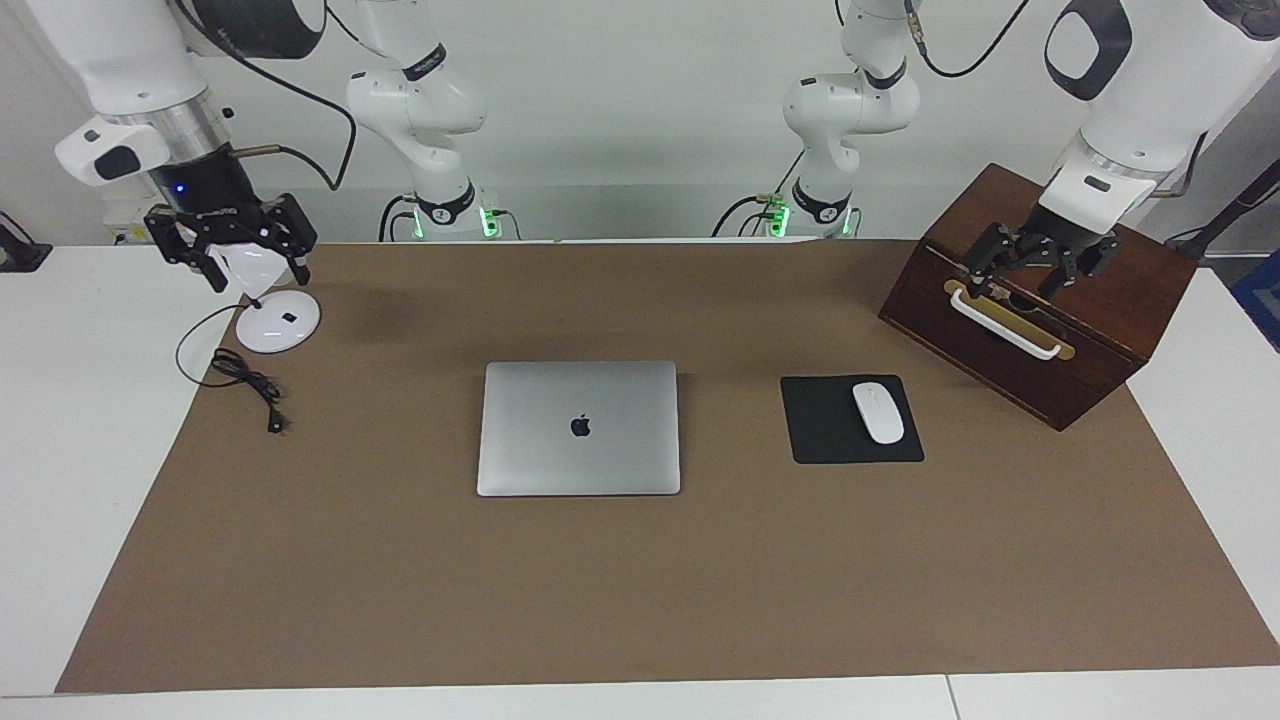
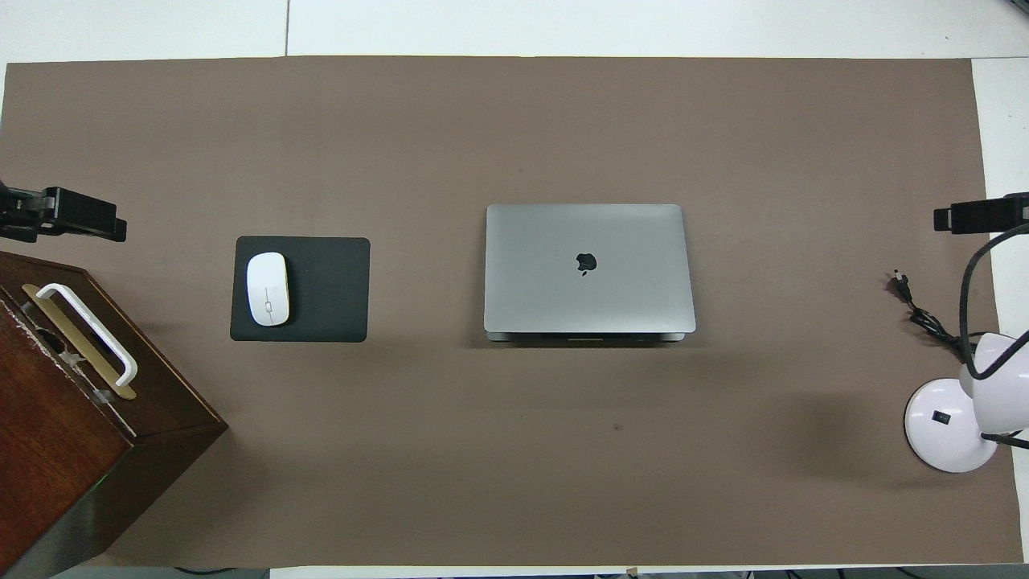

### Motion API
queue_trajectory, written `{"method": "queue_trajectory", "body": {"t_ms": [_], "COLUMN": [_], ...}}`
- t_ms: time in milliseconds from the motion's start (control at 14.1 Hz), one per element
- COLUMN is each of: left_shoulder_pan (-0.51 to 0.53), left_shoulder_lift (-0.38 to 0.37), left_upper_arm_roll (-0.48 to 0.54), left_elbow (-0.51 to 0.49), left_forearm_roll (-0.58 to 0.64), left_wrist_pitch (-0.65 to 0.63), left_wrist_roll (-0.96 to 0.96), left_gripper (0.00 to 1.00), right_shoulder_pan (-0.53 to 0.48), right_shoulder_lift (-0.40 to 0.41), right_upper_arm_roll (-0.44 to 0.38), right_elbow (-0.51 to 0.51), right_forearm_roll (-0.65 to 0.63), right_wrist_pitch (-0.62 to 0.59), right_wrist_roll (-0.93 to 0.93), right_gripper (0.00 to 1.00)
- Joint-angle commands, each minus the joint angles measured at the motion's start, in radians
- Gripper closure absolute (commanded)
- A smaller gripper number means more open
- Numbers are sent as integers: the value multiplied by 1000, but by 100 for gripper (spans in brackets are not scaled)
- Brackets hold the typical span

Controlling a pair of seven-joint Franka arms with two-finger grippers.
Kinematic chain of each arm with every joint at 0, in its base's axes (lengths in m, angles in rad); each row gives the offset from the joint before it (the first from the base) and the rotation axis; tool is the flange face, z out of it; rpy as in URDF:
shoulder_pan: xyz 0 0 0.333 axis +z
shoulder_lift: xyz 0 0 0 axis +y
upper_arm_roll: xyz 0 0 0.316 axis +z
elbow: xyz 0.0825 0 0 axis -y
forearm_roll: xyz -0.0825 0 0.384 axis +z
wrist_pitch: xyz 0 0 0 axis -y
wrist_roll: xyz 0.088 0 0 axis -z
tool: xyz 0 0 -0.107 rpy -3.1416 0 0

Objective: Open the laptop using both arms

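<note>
The silver-grey laptop (image 1: 578,428) lies closed and flat in the middle of the brown mat, its dark apple logo up; it also shows in the overhead view (image 2: 587,269). Its edge nearer to the robots shows the thin lid seam. My left gripper (image 1: 1012,285) is open and empty in the air over the wooden box, toward the left arm's end of the table; only its tip (image 2: 88,221) shows from overhead. My right gripper (image 1: 250,262) is open and empty in the air over the lamp; its tip (image 2: 965,217) shows from overhead. Both are well apart from the laptop.
A black mouse pad (image 1: 835,430) with a white mouse (image 1: 877,412) lies beside the laptop toward the left arm's end. A dark wooden box (image 1: 1100,330) with a white handle stands at that end. A white desk lamp (image 1: 278,320) and its black cable (image 1: 245,378) are at the right arm's end.
</note>
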Motion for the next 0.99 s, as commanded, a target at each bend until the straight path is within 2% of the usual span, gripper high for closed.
{"method": "queue_trajectory", "body": {"t_ms": [0,71,142,283,496,637,779,920], "left_shoulder_pan": [6,8,11,26,12,12,12,-3], "left_shoulder_lift": [-47,-56,-59,-77,-108,-117,-127,-143], "left_upper_arm_roll": [0,1,1,1,-2,-3,-5,-11], "left_elbow": [-77,-97,-110,-170,-267,-288,-308,-362], "left_forearm_roll": [20,18,18,18,18,18,11,-11], "left_wrist_pitch": [61,75,105,208,355,386,397,466], "left_wrist_roll": [-6,-6,-6,-4,-1,3,8,9], "left_gripper": [43,66,83,100,100,100,100,100], "right_shoulder_pan": [-44,-44,-38,-13,52,123,216,281], "right_shoulder_lift": [-15,-15,-17,-8,-8,-44,-87,-123], "right_upper_arm_roll": [9,9,9,12,12,15,15,15], "right_elbow": [-117,-149,-192,-241,-309,-393,-499,-578], "right_forearm_roll": [138,190,260,360,529,600,634,635], "right_wrist_pitch": [119,158,220,314,406,501,648,707], "right_wrist_roll": [-83,-83,-83,-76,18,143,225,306], "right_gripper": [0,0,0,0,0,0,0,0]}}
